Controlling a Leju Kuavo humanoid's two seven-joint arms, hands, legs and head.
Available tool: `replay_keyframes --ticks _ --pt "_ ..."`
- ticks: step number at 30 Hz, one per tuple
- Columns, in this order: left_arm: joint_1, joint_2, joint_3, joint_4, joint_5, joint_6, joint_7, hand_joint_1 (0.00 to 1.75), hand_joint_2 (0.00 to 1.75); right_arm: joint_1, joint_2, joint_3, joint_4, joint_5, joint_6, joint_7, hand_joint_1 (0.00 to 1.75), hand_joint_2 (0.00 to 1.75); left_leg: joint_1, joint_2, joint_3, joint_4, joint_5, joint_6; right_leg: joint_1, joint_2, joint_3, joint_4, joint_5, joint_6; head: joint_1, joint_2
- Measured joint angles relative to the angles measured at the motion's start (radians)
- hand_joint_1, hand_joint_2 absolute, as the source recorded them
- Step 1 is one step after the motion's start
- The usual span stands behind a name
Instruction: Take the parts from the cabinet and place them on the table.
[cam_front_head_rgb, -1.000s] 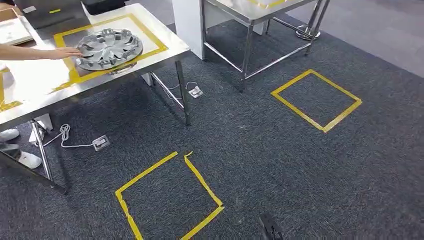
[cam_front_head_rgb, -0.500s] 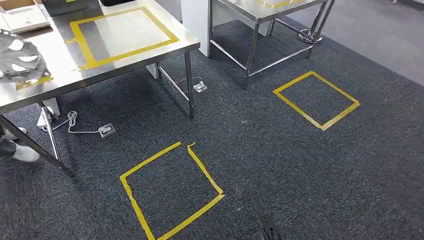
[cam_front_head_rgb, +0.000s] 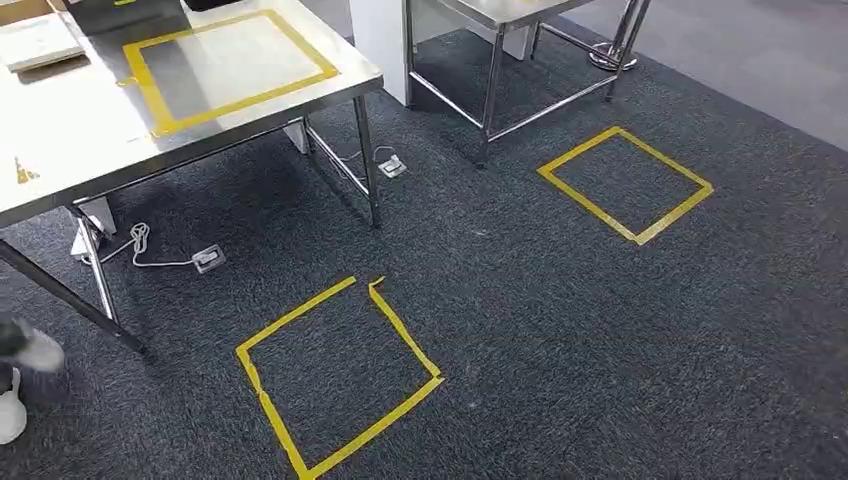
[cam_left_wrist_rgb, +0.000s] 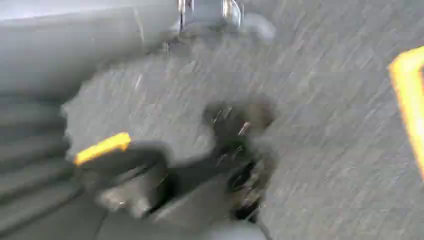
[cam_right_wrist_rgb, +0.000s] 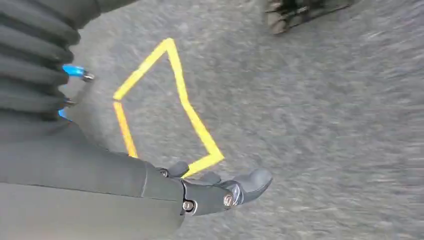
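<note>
Table (cam_front_head_rgb: 80, 140) with a yellow tape frame (cam_front_head_rgb: 230, 65) carries no part in the head view; no cabinet appears. Left robot hand (cam_left_wrist_rgb: 165, 185) is blurred, state unclear. Right robot hand (cam_right_wrist_rgb: 220, 192) hangs empty, fingers loosely apart, over the floor square (cam_right_wrist_rgb: 165, 100). Probably between fetches: next, face the cabinet.

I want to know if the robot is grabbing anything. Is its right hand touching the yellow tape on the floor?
Apart. In the right wrist view the right hand hangs in the air holding nothing, with the yellow tape square lying on the carpet far below it.
</note>
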Motion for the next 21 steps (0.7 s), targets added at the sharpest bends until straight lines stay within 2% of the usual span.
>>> replay_keyframes --ticks 5,10,11,12,13,21 --pt "0.095 0.011 -0.062 -0.006 0.094 -0.025 -0.024 0.0 1.75 0.0 -0.004 0.036 -0.083 -0.019 -0.003 -0.05 0.0 1.75 0.001 -0.003 0.0 -0.005 0.009 -0.008 0.001 -0.003 -0.004 0.001 0.003 -0.007 0.0 0.0" --pt "0.139 0.018 -0.096 -0.006 0.146 -0.038 -0.037 0.0 1.75 0.002 -0.011 0.054 -0.13 -0.031 -0.008 -0.078 0.0 1.75 0.003 -0.003 -0.001 -0.006 0.012 -0.013 0.002 -0.003 -0.007 0.003 0.005 -0.009 0.0 0.0" --pt "0.142 0.018 -0.099 -0.006 0.147 -0.038 -0.038 0.0 1.75 0.002 -0.012 0.055 -0.135 -0.031 -0.008 -0.079 0.0 0.0 0.003 -0.003 -0.002 -0.006 0.012 -0.013 0.002 -0.003 -0.007 0.003 0.005 -0.009 0.0 0.0" --pt "0.145 0.019 -0.104 -0.006 0.148 -0.039 -0.039 0.0 1.75 0.002 -0.012 0.057 -0.139 -0.031 -0.008 -0.079 0.0 0.0 0.003 -0.003 -0.003 -0.006 0.012 -0.013 0.001 -0.003 -0.006 0.003 0.005 -0.009 0.0 0.0" --pt "0.147 0.019 -0.106 -0.006 0.148 -0.039 -0.04 0.0 0.0 0.003 -0.013 0.059 -0.143 -0.031 -0.009 -0.079 0.0 0.0 0.003 -0.003 -0.003 -0.005 0.012 -0.013 0.001 -0.003 -0.006 0.003 0.005 -0.009 0.0 0.0" --pt "0.151 0.022 -0.119 -0.006 0.149 -0.04 -0.04 0.0 0.0 0.005 -0.014 0.066 -0.155 -0.031 -0.011 -0.079 0.0 0.0 0.003 -0.003 -0.004 -0.004 0.013 -0.011 0.0 -0.003 -0.007 0.003 0.007 -0.008 0.0 0.0"
